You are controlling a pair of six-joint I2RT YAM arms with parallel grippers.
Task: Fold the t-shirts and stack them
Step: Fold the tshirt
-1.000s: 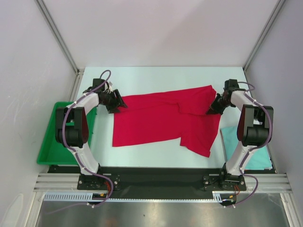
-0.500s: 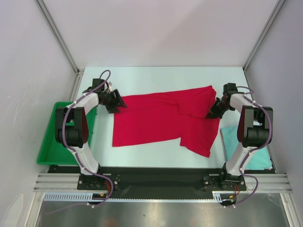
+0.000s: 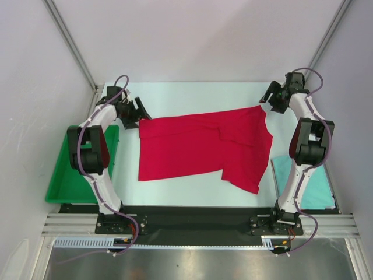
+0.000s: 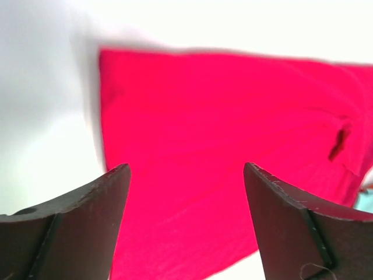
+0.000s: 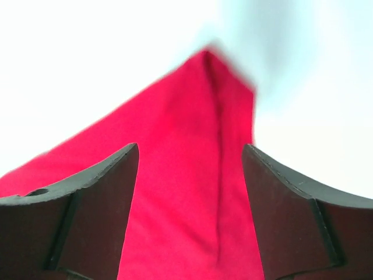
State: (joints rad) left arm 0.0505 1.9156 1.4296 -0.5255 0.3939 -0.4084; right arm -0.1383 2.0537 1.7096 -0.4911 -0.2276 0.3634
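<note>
A bright red t-shirt [image 3: 198, 146] lies spread flat across the middle of the table, partly folded, with a flap hanging toward the near right. My left gripper [image 3: 140, 112] is open just off the shirt's far-left corner; in the left wrist view its jaws [image 4: 186, 166] stand wide with the red cloth [image 4: 221, 134] lying below them, untouched. Near the shirt's far-right corner my right gripper [image 3: 270, 100] is also open, and the right wrist view shows its jaws [image 5: 190, 146] apart above that red corner [image 5: 198, 175]. A pale teal folded t-shirt [image 3: 306, 184] lies at the near right, partly behind the right arm.
A green plastic tray [image 3: 67, 175] sits off the table's left edge beside the left arm. White walls and metal frame posts [image 3: 73, 44] close in the back and sides. The white table [image 3: 198, 96] shows bare beyond the shirt.
The right gripper opened and let go of the red shirt's far-right corner, then both grippers drew back toward the far side. The right arm moved most. The shirt's far edge now lies flat.
</note>
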